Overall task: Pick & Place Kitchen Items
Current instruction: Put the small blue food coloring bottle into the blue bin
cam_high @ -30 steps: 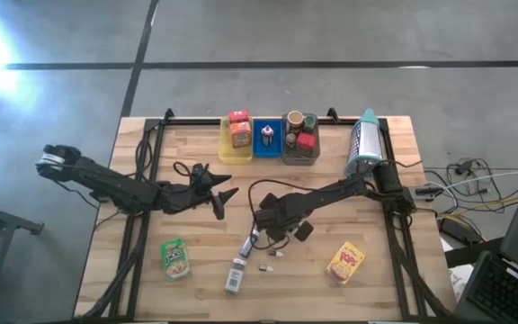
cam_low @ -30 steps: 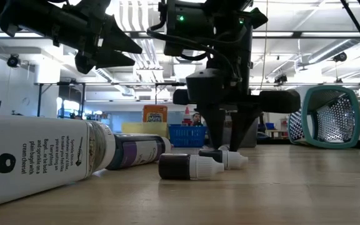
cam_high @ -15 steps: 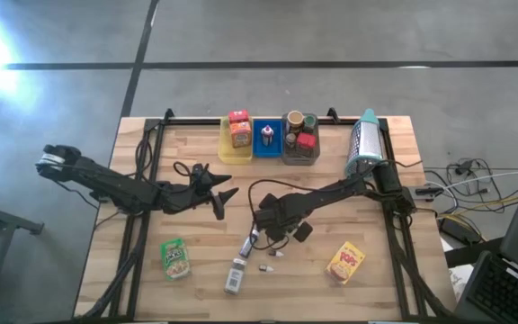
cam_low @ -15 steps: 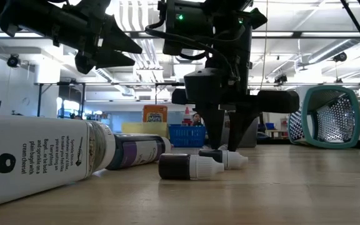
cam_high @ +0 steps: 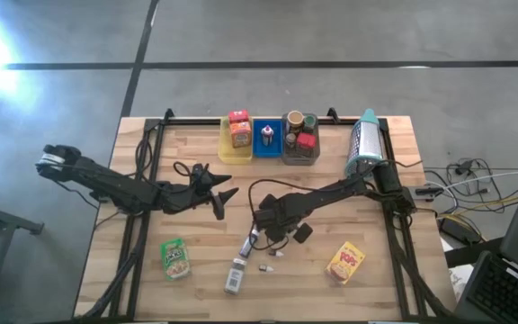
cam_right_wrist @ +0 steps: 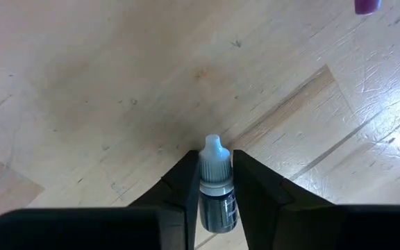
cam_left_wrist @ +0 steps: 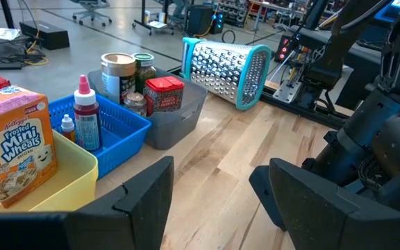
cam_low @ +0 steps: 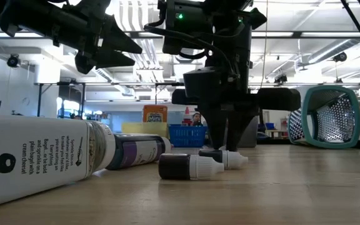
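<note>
Two dark fingers of the right gripper [cam_right_wrist: 216,201] stand on either side of a small vial [cam_right_wrist: 215,194], which lies on its side on the wooden table [cam_high: 385,270] near the middle, its white cap pointing out past the fingertips. The gap is narrow and the fingers seem to touch the vial's white cap, so I judge that the grip is just being taken. In the low view this vial [cam_low: 225,159] rests on the wood under the gripper, and a second vial [cam_low: 189,166] lies just beside it, nearer the camera. To do this step well, the fingers should press on the body, not on the tapered cap, because the round vial could roll or slip out. The lift should be straight up, so the neighbour is not pushed. The blue tray [cam_high: 267,138] at the far edge, with small bottles in it, looks a likely place. The left gripper [cam_high: 224,200] waits above the table with fingers apart, holding nothing.
</note>
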Controlling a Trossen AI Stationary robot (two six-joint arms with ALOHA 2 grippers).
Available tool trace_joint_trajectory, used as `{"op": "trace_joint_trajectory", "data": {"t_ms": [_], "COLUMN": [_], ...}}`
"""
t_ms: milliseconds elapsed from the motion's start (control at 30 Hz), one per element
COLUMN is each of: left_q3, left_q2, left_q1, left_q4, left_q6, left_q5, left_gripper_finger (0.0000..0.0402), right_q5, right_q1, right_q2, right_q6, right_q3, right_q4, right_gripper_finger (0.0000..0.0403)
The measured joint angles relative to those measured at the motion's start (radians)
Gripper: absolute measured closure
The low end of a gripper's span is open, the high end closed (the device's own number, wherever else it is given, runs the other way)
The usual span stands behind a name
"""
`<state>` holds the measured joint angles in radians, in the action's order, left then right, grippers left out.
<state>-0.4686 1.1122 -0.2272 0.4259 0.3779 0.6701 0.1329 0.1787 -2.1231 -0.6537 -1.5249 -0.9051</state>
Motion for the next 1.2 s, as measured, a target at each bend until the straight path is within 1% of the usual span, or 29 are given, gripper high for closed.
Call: {"op": "trace_joint_trajectory", "data": {"t_ms": [200,400,567,700,867,1100,1200], "left_q3": [0.000,0.000,0.000,0.000,0.000,0.000,0.000], "left_q2": [0.000,0.000,0.000,0.000,0.000,0.000,-0.001], "left_q1": [0.000,0.000,0.000,-0.001,-0.013,-0.020,-0.021], "left_q4": [0.000,-0.011,-0.022,-0.026,-0.026,-0.031,-0.032], "left_q6": [0.000,0.001,0.014,0.015,0.015,0.015,0.016], "left_q5": [0.000,0.000,0.000,0.000,0.000,0.000,0.002], "left_gripper_finger": [0.0158,0.0158,0.0158,0.0158,0.0158,0.0158,0.0158], "right_q5": [-0.013,-0.142,-0.219,-0.246,-0.256,-0.276,-0.308], "right_q1": [-0.001,-0.030,-0.059,-0.071,-0.082,-0.123,-0.146], "right_q2": [0.000,0.003,0.003,0.003,0.013,0.087,0.143], "right_q6": [0.035,0.138,0.183,0.184,0.184,0.185,0.191], "right_q3": [0.000,-0.001,-0.001,-0.001,0.000,0.010,0.047], "right_q4": [0.015,0.058,0.104,0.133,0.133,0.151,0.248], "right_gripper_finger": [0.0322,0.0342,0.0337,0.0339,0.0346,0.0348,0.0348]}}
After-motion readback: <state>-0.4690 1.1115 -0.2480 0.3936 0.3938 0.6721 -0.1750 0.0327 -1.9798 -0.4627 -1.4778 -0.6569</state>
